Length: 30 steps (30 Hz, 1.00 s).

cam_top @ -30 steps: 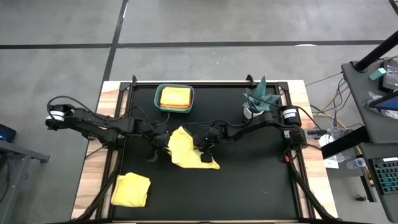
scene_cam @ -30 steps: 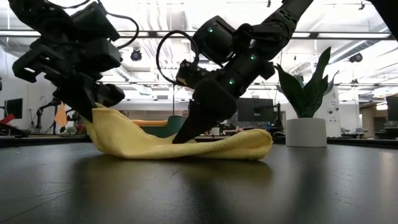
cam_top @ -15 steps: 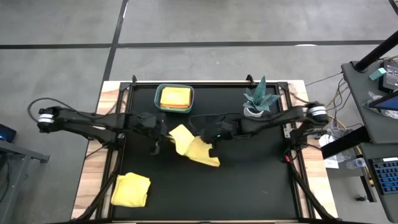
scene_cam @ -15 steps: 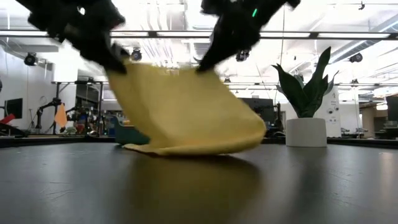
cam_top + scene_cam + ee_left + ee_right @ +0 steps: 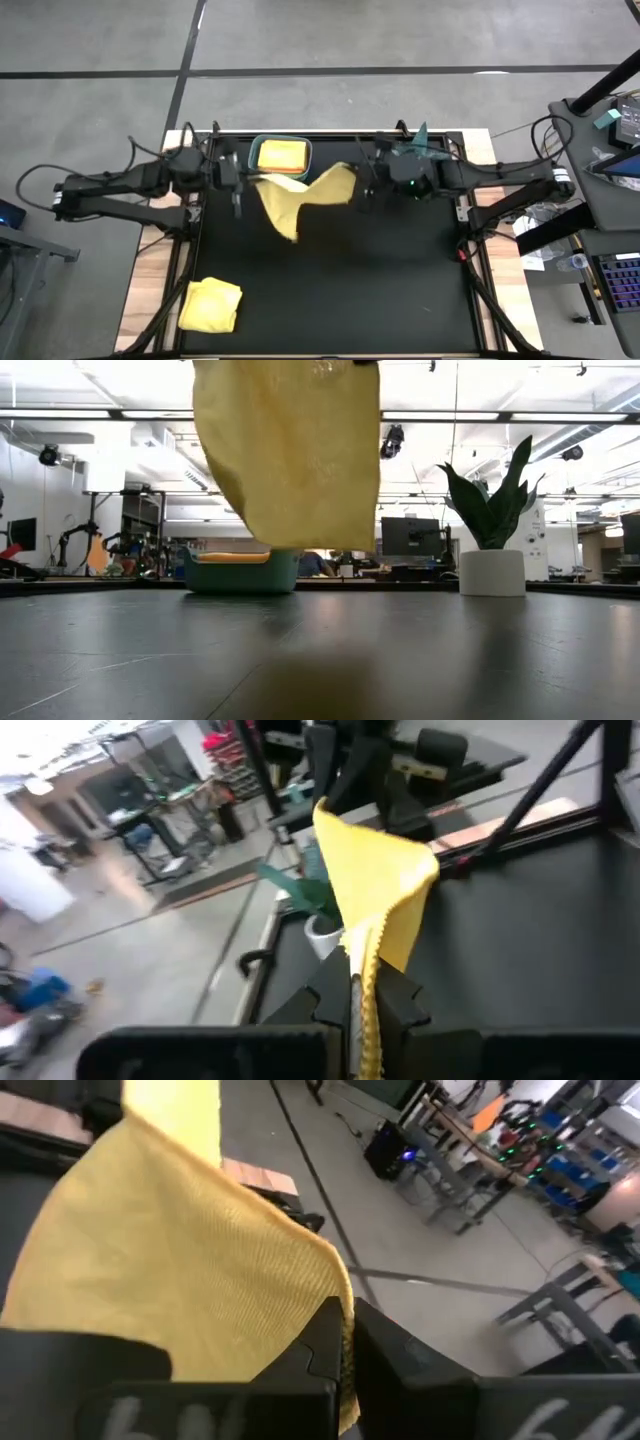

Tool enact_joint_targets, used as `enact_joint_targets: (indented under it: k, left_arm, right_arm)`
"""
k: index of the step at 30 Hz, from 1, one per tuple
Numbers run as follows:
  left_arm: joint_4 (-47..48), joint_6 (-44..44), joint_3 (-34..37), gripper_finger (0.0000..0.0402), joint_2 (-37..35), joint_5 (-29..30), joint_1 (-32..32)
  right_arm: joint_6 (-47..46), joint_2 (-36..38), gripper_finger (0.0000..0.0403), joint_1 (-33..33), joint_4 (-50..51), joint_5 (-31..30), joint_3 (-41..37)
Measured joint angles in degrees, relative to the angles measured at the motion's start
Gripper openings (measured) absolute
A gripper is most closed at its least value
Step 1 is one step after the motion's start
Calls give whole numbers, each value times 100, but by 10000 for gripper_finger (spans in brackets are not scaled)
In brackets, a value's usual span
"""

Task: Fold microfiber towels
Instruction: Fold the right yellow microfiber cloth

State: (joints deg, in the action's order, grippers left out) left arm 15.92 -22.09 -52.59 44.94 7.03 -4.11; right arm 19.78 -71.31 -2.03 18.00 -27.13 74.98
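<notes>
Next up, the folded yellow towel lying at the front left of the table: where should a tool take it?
Grip the folded yellow towel by its raised upper right corner, coming straight down from above. It lies folded on the table, so a lifted fold gives something to pinch.

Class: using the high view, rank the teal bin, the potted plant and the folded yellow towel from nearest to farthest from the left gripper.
From the left gripper:
1. Teal bin, just beside it at the table's back.
2. Folded yellow towel, front left corner.
3. Potted plant, back right, behind the right arm.
</notes>
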Motion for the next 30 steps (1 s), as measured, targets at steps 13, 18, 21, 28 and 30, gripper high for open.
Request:
enact_joint_targets:
  k: [13, 18, 21, 28, 30]
  left_arm:
    - [922, 218, -221, 0, 22, 83, -406]
    - [999, 363, -221, 0, 232, 83, -593]
    - [1075, 266, -221, 0, 412, 88, -768]
    - [1469, -83, -295, 0, 580, -42, -1008]
    - [1693, -98, -233, 0, 556, -411, -969]
  right_arm:
    - [234, -77, 9, 156, 887, 50, 628]
    - [261, -178, 8, 436, 802, 136, 497]
    - [301, -246, 8, 610, 827, 161, 459]
    - [315, -232, 8, 725, 1041, 263, 459]
    - [80, -217, 8, 659, 1382, 570, 459]
